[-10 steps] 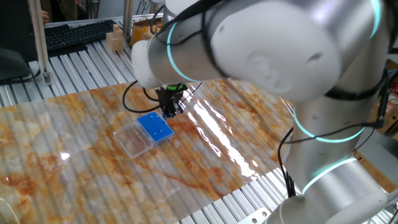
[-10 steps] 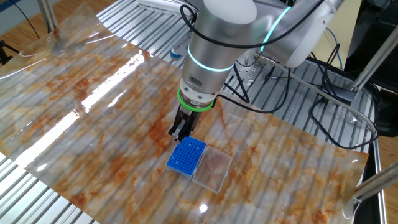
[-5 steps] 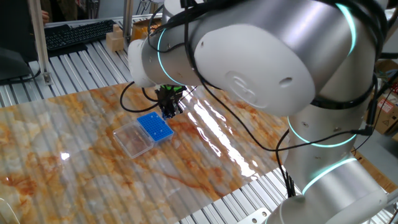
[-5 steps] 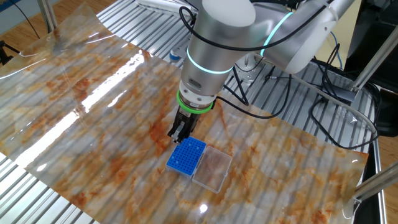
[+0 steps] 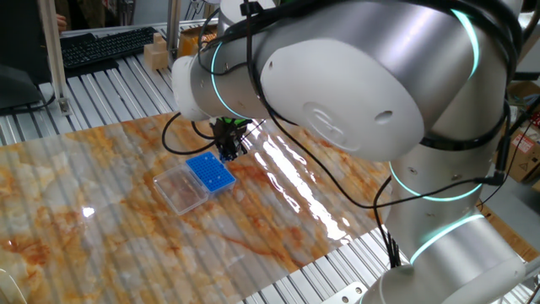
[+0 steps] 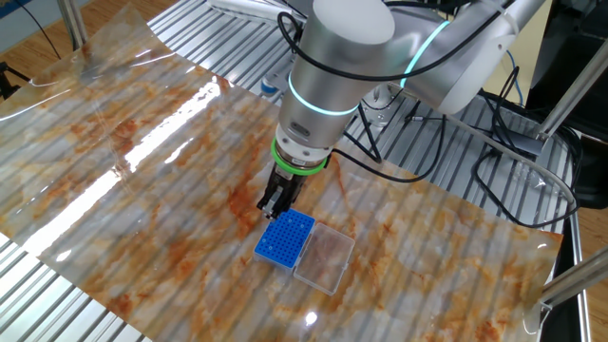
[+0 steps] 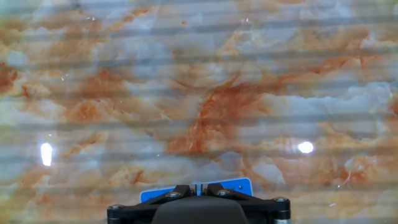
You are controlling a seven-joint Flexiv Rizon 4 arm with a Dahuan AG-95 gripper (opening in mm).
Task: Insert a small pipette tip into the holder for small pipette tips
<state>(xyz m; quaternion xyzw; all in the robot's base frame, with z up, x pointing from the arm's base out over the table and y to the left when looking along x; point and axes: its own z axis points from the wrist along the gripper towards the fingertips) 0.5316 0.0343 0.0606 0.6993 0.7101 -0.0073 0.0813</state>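
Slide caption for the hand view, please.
Hand with fingers together above the blue holder, marbled table sheet filling the frame.

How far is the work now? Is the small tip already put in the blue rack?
Done: the tool has reached the far edge of the blue rack, fingers close together. In hand: it hangs just above that edge; the hand view shows only a thin gap between the fingers, and no tip can be made out. Left: placing the tip in a hole and letting go. The clear tray sits beside the rack.

A clear plastic tray [image 5: 180, 190] lies flat on the marbled surface [image 5: 101, 219]. Back left, a black keyboard [image 5: 105, 46], and beside it what looks like a cardboard box [image 5: 156, 55].
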